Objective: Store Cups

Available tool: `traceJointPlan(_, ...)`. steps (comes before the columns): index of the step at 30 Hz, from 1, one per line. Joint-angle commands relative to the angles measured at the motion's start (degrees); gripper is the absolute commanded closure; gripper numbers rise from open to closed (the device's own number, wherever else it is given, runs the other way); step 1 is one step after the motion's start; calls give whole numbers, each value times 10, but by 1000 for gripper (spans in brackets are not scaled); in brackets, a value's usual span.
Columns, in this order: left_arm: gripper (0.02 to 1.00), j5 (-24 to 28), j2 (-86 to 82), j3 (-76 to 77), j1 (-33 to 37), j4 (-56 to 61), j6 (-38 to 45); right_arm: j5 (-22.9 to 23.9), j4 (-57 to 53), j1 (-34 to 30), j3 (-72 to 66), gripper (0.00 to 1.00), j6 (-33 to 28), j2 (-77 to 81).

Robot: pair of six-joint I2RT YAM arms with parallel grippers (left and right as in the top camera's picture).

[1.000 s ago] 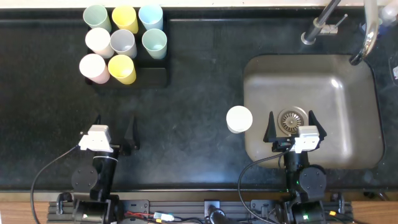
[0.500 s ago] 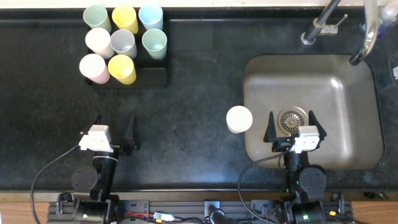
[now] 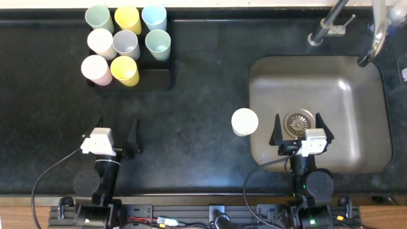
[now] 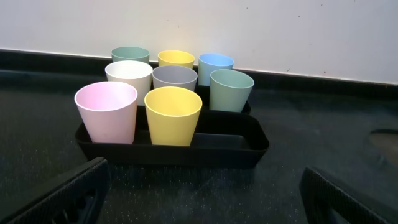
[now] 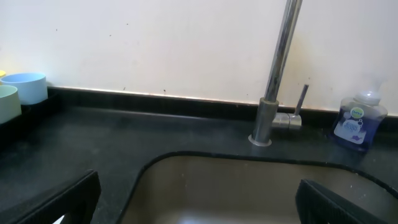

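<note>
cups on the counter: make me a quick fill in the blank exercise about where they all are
The black tray holds ___ cups.
The tray's two-cup row holds a pink cup and a ___ cup.
The lone white cup stands on the counter, beside the ___.
The left gripper is ___.
Missing words: eight; yellow; sink; open.

Bright, even light falls from overhead on the dark worktop [image 3: 203, 95], which gives back only a faint speckled sheen, while the steel sink [image 3: 356, 89] carries a soft pale glare on its far slope and the tap [image 5: 283, 50] a thin bright streak down its stem. The cups [image 4: 168, 115] throw barely any shadow, the tray [image 4: 239, 146] beneath them stays deep black, and the white wall [image 4: 298, 31] behind is evenly lit
</note>
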Motion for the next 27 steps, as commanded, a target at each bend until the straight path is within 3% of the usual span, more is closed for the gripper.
traceJointPlan(1, 18, 13, -6, -1, 4, -1, 11, 3, 4, -4, -8, 3, 0, -6)
traceJointPlan(13, 18, 13, -6, -1, 4, -1, 11, 8, 10, -4, -7, 5, 0, 2)
traceJointPlan(20, 18, 13, -6, -1, 4, -1, 11, 9, -3, -4, 102, 3, 31, 158)
traceJointPlan(24, 18, 13, -6, -1, 4, -1, 11, 6, -96, -4, 257, 5, 34, 280)
traceJointPlan(27, 18, 13, -6, -1, 4, -1, 11, 0, -238, -4, 391, 3, 76, 370)
